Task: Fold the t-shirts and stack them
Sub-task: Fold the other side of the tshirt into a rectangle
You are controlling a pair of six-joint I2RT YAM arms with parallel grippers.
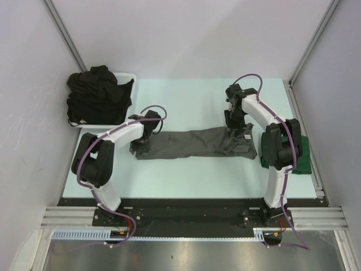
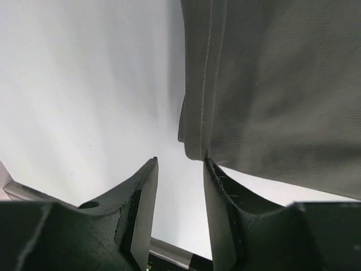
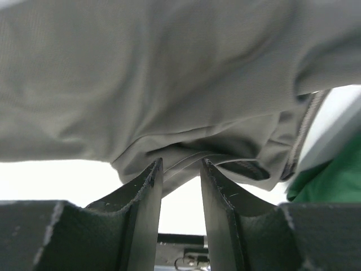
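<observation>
Robotics lab test cell: left arm (image 1: 113, 138) and right arm (image 1: 265, 116) bolted to a black base plate (image 1: 186, 217) on metal rails (image 1: 316, 217) at 6 o'clock, purple cables (image 1: 248, 76) looped along both. Pale bench table (image 1: 186, 96) boxed in by plain white panels (image 1: 169, 34) at 9, 12 and 3 o'clock, joined by bare metal profiles (image 1: 61, 28). Only domestic items: charcoal t-shirt (image 1: 192, 144) at centre, white basket (image 1: 127, 76) of black t-shirts (image 1: 96, 93) at 10 o'clock, green cloth at 3 o'clock
</observation>
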